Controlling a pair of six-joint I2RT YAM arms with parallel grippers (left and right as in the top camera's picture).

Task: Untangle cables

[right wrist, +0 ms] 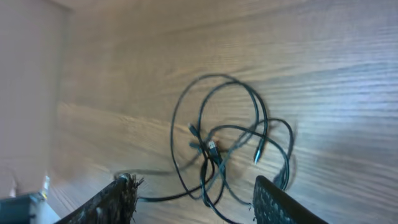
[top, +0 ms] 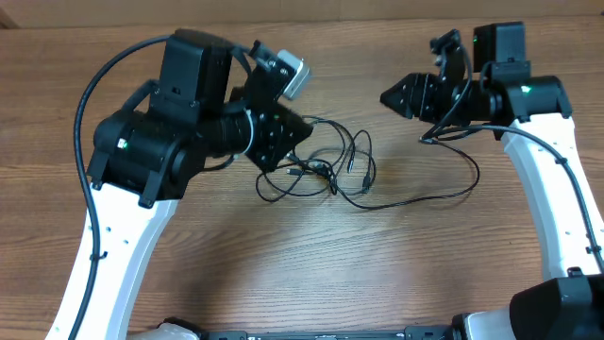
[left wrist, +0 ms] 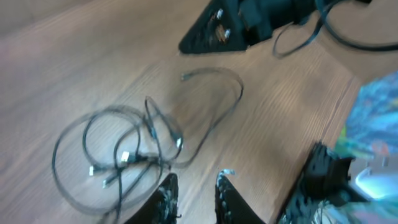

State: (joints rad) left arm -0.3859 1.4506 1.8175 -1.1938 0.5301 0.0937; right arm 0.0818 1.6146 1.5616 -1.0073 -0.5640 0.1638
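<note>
— Left gripper (left wrist: 197, 179)?
— Jaws barely parted, holding nothing. The cables (left wrist: 134, 158) lie tangled on the table (left wrist: 74, 68), just ahead and left.
— Right gripper (right wrist: 194, 182)?
— Jaws wide, empty. The tangle lies ahead between them, one strand passing well below the fingers.

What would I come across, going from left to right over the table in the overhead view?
left arm → tangled cables → right gripper → right arm
</note>
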